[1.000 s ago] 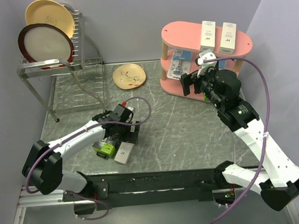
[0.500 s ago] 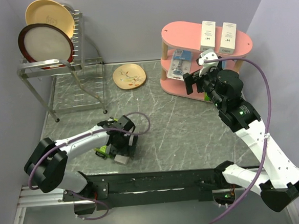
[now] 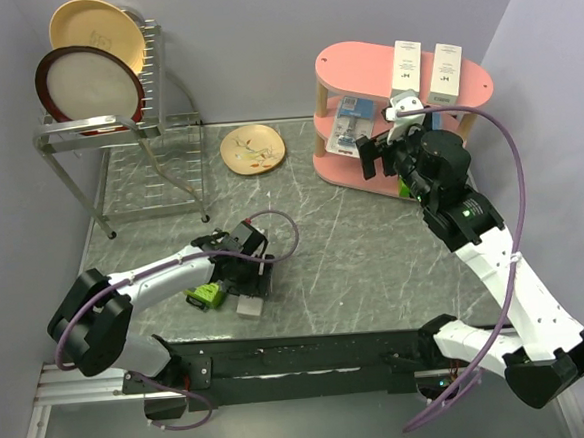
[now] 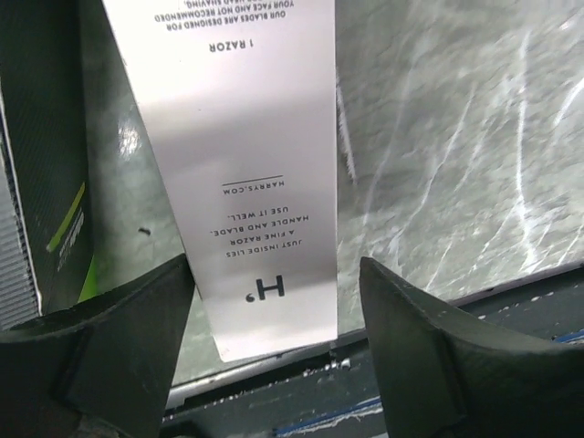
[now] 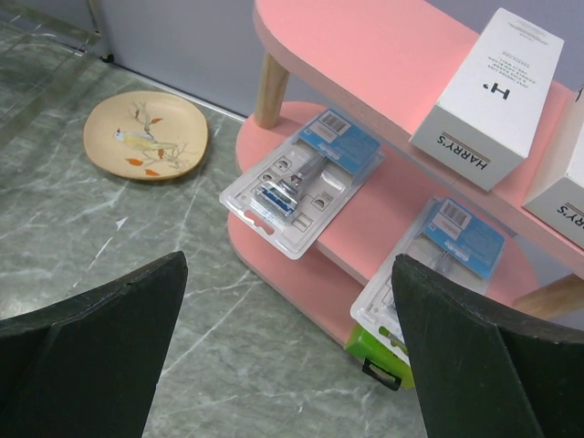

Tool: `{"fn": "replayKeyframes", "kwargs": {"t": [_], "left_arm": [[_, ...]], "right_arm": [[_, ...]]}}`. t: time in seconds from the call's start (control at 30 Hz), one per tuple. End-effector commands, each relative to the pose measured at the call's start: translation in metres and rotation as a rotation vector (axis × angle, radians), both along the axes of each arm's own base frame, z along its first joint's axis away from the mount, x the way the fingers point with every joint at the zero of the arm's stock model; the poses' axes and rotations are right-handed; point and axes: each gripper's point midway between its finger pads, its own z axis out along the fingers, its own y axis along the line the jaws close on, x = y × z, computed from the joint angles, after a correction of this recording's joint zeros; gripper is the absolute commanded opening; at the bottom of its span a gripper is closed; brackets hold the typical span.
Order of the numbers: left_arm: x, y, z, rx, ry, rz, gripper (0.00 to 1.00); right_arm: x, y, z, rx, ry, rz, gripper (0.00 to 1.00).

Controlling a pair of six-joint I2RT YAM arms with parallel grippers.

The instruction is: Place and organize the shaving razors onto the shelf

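A slim white razor box (image 4: 246, 164) lies flat on the table by the near edge; it also shows in the top view (image 3: 248, 305). My left gripper (image 3: 248, 278) is low over it, open (image 4: 274, 274), a finger on each side, with a gap on the right. A black-and-lime box (image 3: 205, 296) lies just left of it (image 4: 46, 182). The pink shelf (image 3: 361, 59) holds two white boxes (image 3: 405, 66) lying flat on top, two blister cards (image 5: 301, 178) on the middle tier and a lime box (image 5: 383, 351) at the bottom. My right gripper (image 3: 373, 156) is open and empty (image 5: 290, 265) before the shelf.
A metal dish rack (image 3: 152, 149) with two plates stands at the back left. A small patterned plate (image 3: 252, 148) lies on the table between the rack and the shelf (image 5: 146, 135). A black rail (image 3: 311, 353) runs along the table's near edge.
My left gripper has moved toward the near edge and come down over the slim white box. My right gripper has shifted slightly toward the shelf.
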Motion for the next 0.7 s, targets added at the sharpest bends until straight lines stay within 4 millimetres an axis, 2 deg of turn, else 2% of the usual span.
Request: {"fn": "replayKeyframes", "kwargs": {"t": [0.0, 0.23, 0.43, 0.5, 0.6, 0.63, 0.67], "left_arm": [[0.012, -0.005, 0.003, -0.016, -0.073, 0.01, 0.77], [0.009, 0.001, -0.014, 0.015, -0.053, 0.009, 0.74], [0.011, -0.004, -0.012, 0.008, -0.054, -0.02, 0.69], [0.019, -0.013, 0.004, -0.021, -0.088, -0.054, 0.69], [0.034, -0.029, 0.041, -0.061, -0.155, -0.146, 0.68], [0.043, -0.037, 0.062, -0.079, -0.193, -0.169, 0.66], [0.05, -0.04, 0.074, -0.077, -0.233, -0.212, 0.66]], "right_arm": [[-0.001, -0.003, 0.038, 0.045, -0.1, -0.007, 1.0], [-0.006, -0.007, 0.04, 0.04, -0.118, -0.011, 1.0], [-0.011, -0.014, 0.042, 0.029, -0.138, -0.03, 1.0], [-0.012, -0.018, 0.048, 0.022, -0.15, -0.045, 1.0], [-0.013, -0.029, 0.062, 0.008, -0.182, -0.092, 1.0], [-0.012, -0.034, 0.065, 0.0, -0.187, -0.116, 1.0], [-0.011, -0.037, 0.066, -0.022, -0.193, -0.128, 1.0]]}}
